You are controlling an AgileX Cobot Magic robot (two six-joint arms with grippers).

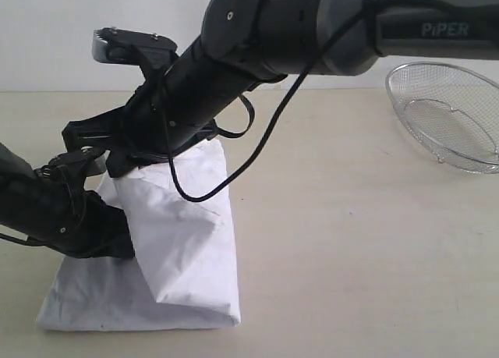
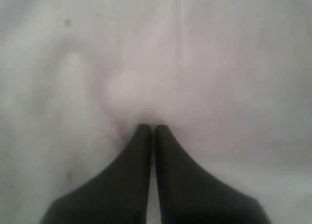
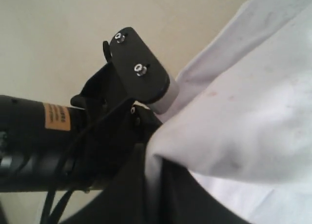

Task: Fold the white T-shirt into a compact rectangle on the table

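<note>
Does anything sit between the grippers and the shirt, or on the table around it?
Nothing visible. The right gripper pinches the white T-shirt, the left gripper is against it; the mesh basket stands well apart.

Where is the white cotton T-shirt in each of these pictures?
Exterior view: white cotton T-shirt lower left, partly folded.
Left wrist view: it fills the picture.
Right wrist view: it covers the right side.
Shared landmark: pale beige table, also in right wrist view.
</note>
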